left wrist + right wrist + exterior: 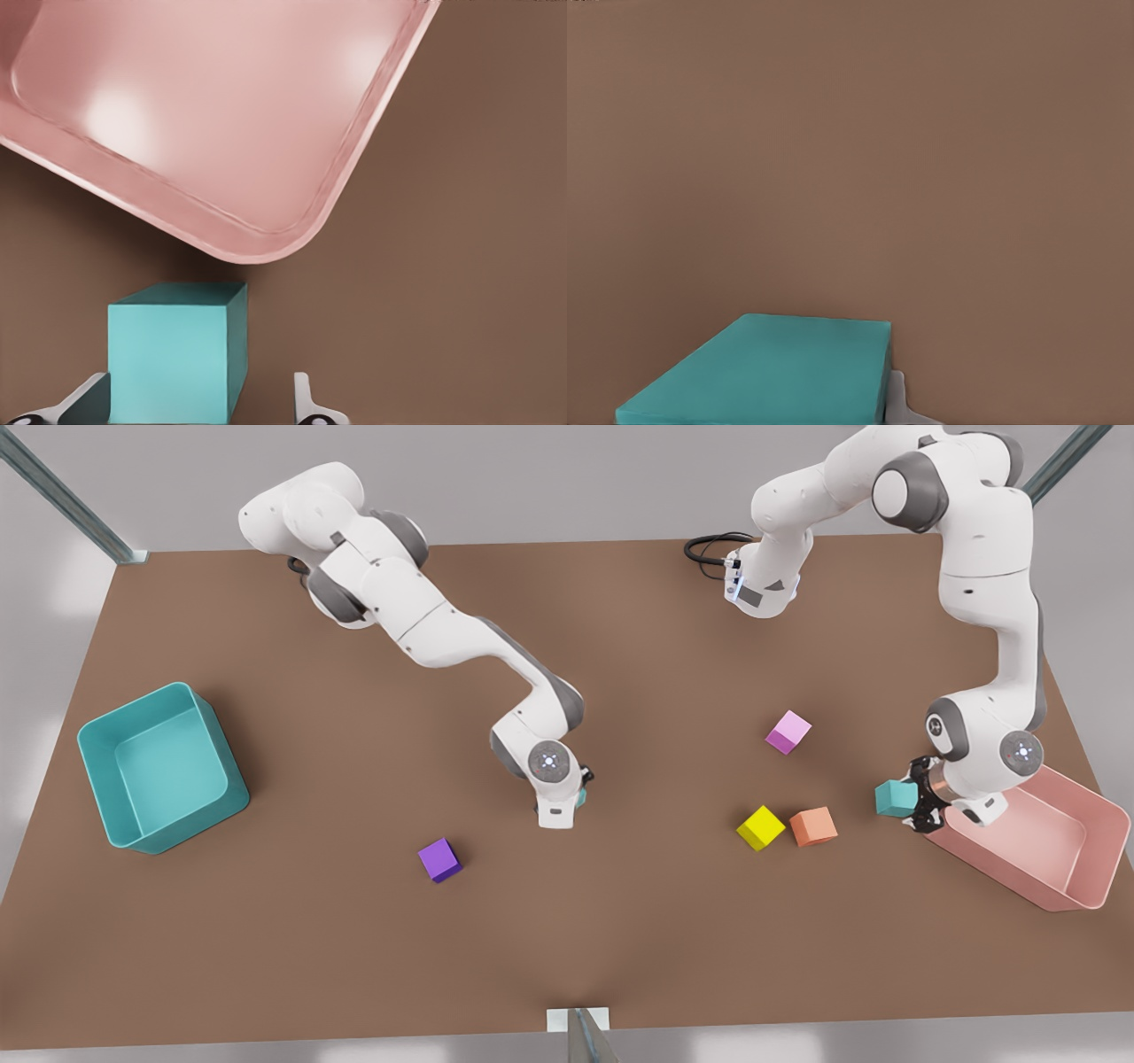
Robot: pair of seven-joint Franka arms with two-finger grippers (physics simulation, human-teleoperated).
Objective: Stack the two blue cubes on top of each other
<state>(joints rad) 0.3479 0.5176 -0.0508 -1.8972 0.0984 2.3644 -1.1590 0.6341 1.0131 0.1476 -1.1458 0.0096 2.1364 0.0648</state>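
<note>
One blue cube (pixel 895 798) sits beside the corner of the pink bin (pixel 1054 850) at the front view's right. My left gripper (pixel 918 804) is open around this cube (pixel 175 359): one finger touches its side and the other finger (pixel 303 398) stands apart from it. The other blue cube (pixel 766 376) is in my right gripper (pixel 578 790), near the table's middle. It shows as a teal sliver (pixel 581 798) beside the hand. One finger (pixel 897 400) presses against its edge; the other finger is hidden.
A teal bin (pixel 106 779) stands at the front view's left. A purple cube (pixel 439 859) lies in front of the right arm. Pink (pixel 788 732), yellow (pixel 760 827) and orange (pixel 813 825) cubes lie between the two arms. The pink bin's rim (pixel 266 235) lies close beside the left gripper's cube.
</note>
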